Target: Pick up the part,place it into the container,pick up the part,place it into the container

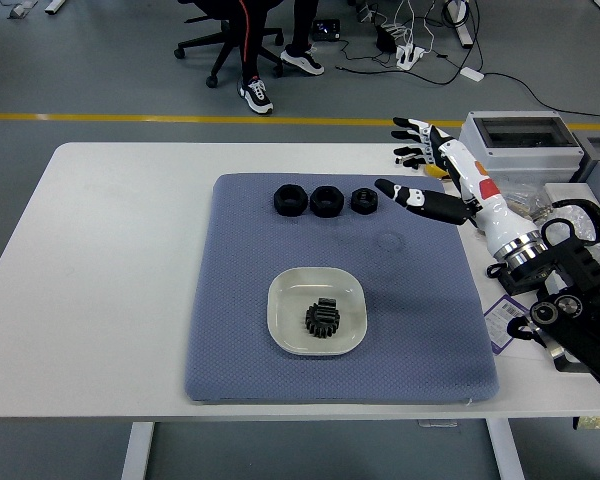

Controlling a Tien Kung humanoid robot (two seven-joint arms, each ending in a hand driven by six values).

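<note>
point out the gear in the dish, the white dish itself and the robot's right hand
gear point(321, 320), head view, on its toothed body
white dish point(283, 294), head view, on the bare inner wall at its far left
right hand point(442, 175), head view, on the white palm, fingers spread and empty

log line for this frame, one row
right hand: open, empty, raised over mat's far right corner | gear: in white dish | three black nuts: on mat, untouched

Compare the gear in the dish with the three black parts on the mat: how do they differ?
The gear has teeth round its edge; the three parts look like smooth-sided nuts. The gear lies in the dish; the parts sit in a row on the mat. All are black.
</note>
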